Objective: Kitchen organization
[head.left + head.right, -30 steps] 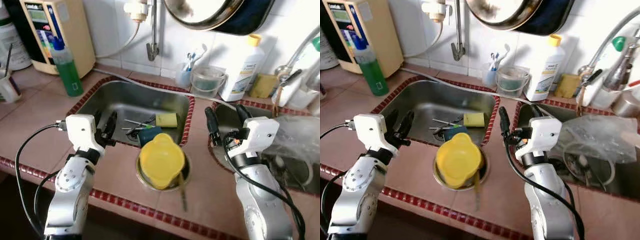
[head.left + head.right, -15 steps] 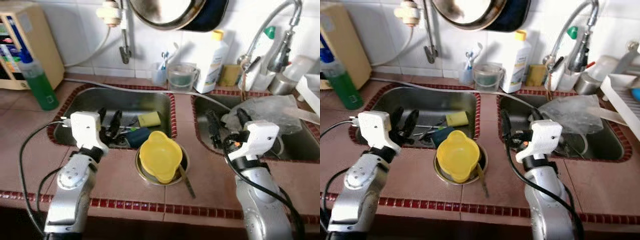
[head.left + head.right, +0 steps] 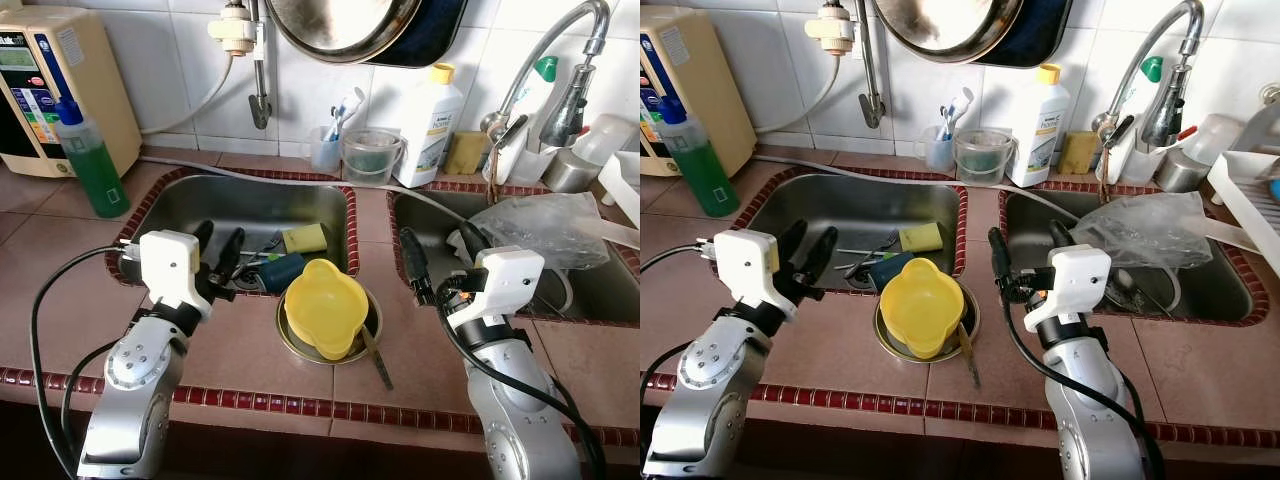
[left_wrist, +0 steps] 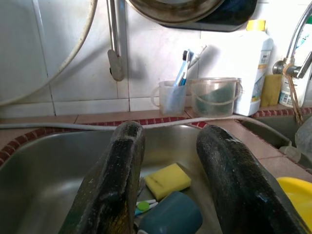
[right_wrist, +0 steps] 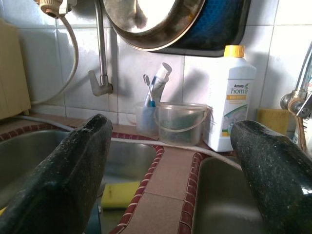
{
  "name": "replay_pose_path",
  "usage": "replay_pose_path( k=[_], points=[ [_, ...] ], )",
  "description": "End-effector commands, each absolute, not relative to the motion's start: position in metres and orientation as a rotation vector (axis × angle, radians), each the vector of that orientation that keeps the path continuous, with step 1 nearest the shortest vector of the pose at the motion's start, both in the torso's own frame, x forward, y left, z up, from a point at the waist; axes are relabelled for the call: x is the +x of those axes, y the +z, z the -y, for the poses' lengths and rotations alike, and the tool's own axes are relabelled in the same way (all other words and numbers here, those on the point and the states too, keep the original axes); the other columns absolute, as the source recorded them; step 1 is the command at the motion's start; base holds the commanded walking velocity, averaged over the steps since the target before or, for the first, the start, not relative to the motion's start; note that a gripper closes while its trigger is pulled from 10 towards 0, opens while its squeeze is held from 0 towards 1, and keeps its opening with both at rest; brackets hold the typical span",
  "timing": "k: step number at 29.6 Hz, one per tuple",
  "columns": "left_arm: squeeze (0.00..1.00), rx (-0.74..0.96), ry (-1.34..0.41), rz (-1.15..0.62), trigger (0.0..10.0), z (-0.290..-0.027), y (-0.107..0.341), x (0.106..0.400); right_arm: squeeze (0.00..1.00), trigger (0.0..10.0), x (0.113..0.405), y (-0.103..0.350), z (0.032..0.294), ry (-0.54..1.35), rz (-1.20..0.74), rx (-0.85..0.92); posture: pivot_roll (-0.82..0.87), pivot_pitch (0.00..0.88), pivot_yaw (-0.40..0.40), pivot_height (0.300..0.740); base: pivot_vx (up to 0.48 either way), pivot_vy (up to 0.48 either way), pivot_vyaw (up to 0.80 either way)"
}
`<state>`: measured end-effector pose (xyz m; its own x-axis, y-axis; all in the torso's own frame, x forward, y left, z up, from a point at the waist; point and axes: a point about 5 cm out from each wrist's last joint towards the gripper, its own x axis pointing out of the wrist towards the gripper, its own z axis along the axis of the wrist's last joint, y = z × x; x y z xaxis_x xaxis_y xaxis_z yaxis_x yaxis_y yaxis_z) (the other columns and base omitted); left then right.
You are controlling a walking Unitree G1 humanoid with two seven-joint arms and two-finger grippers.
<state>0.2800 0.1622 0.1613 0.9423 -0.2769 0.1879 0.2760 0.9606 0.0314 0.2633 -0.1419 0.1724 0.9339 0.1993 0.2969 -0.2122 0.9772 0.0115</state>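
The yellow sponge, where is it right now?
The yellow sponge lies in the left sink basin, toward its right side, just behind the dark blue cup and the yellow bowl.

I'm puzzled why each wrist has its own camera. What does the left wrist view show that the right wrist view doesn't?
Left wrist view, not the right: a blue cup lying in the left sink.
Right wrist view, not the left: the beige machine and the white hose fitting on the wall.
Both: the toothbrush cup, clear tub, white bottle, yellow sponge and hanging pan.
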Motion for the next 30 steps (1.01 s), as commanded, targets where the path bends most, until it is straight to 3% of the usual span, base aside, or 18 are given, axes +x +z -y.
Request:
replay_pose_path(
  k=[1,13,30],
  points=[
    [0.0,0.011,-0.298,0.198,10.0,-0.1614,0.1636,0.2779,0.0,10.0,0.2612,0.1765,0.1434,0.213,0.32,0.04,-0.04,0.052,0.01,0.74,0.0,0.0,0.0],
    [0.0,0.005,-0.315,0.182,10.0,-0.1587,0.1617,0.2755,0.0,10.0,0.2599,0.177,0.1443,0.212,0.318,0.042,-0.05,0.064,0.011,0.74,0.0,0.0,0.0],
    [0.0,0.015,-0.326,0.179,10.0,-0.1581,0.1621,0.2767,0.0,10.0,0.2587,0.1771,0.1428,0.209,0.318,0.049,-0.06,0.071,0.021,0.74,-0.362,0.0,0.0]
  ],
)
